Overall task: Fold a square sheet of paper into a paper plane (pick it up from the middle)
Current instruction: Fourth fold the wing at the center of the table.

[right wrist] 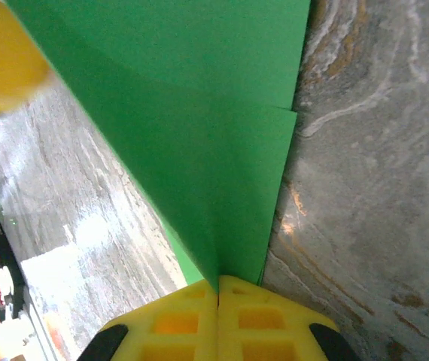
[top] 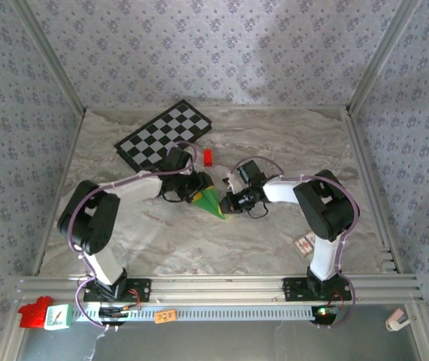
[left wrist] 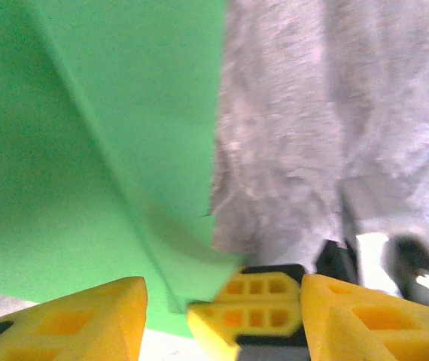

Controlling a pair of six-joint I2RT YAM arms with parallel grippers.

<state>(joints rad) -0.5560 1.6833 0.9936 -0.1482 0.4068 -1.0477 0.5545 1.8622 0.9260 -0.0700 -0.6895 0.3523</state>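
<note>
Right gripper (right wrist: 217, 284) clamped on folded green paper (right wrist: 199, 113); left gripper (left wrist: 222, 293) hangs parted at its edge.
Marbled grey table (top: 275, 143), checkered board (top: 165, 135) at its back, flower-patterned walls (top: 214, 45) around.

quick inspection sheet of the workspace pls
surface: marbled tabletop, no spill seen
job's things: folded green paper, pointed, at the centre between both grippers
clutter: checkerboard back left; small red block beside it; small card near the right arm's base
grippers: right gripper shut on the paper's narrow end; left gripper open, at the paper
cables: cable loops along both arms, none lying on the paper
surroundings: patterned walls; metal frame rail at the near edge
</note>
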